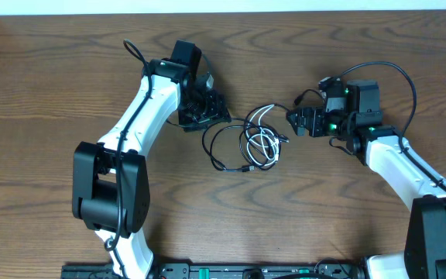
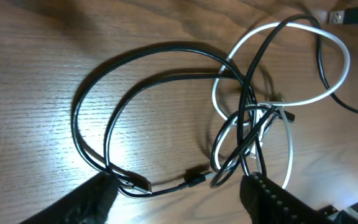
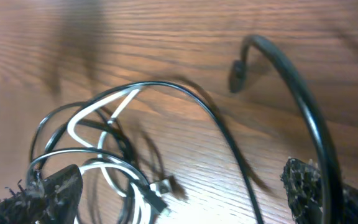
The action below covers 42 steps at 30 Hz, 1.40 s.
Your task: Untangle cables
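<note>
Tabletop: brown wood; cables tangled centre frame (two black, one white).
Left pincer: wide, black loop between fingers.
Right pincer: wide, holding nothing.

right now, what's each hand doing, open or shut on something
Left hand: open, straddling the cables, gripping nothing.
Right hand: open, nothing clamped.

Wide open tabletop beyond the small cable tangle.
</note>
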Each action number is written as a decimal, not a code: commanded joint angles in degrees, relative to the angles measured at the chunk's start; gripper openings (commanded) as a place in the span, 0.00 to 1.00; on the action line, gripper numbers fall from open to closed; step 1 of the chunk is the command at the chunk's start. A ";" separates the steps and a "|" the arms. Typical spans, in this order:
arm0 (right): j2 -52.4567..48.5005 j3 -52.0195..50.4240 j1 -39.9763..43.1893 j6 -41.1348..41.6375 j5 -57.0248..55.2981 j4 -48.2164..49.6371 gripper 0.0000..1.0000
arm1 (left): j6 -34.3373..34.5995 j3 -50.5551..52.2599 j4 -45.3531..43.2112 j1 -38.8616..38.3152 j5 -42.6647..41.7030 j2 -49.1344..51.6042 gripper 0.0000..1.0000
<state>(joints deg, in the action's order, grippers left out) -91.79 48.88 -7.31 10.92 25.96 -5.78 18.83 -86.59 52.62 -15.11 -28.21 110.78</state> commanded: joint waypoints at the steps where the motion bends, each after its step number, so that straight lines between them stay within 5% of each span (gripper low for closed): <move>1: -0.35 0.31 -0.20 -0.72 6.14 2.75 0.99 | -1.73 1.01 0.26 -0.13 1.64 0.46 0.71; 9: 0.76 6.67 0.09 -0.68 7.91 4.46 0.99 | -6.36 1.03 -1.07 -0.13 0.24 0.46 0.74; 16: 0.74 6.97 -1.05 4.76 -20.68 -5.27 0.99 | -6.12 1.14 -6.58 -0.13 1.31 0.46 0.74; 26: 1.20 19.67 -2.93 4.94 -10.54 -21.05 0.99 | -6.16 1.70 -8.07 -0.13 1.95 0.46 0.74; 35: 1.09 20.20 -11.17 4.92 -7.45 -31.76 0.99 | -6.34 5.95 -12.70 -0.13 1.88 0.46 0.74; 37: 1.05 19.63 -12.46 4.94 -6.16 -31.69 0.84 | -6.34 6.23 -12.68 -0.20 1.49 0.46 0.73; 39: 0.87 19.06 -13.66 5.18 -6.25 -31.54 0.49 | -6.36 6.21 -12.85 -0.24 -0.63 0.46 0.69; 42: 0.09 17.99 -15.43 8.00 -6.29 -30.80 0.21 | -6.34 6.21 -12.85 -0.31 -4.44 0.46 0.60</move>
<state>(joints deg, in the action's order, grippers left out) -91.11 68.16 -21.23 16.05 18.59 -37.01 13.32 -80.49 39.90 -15.16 -28.47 110.80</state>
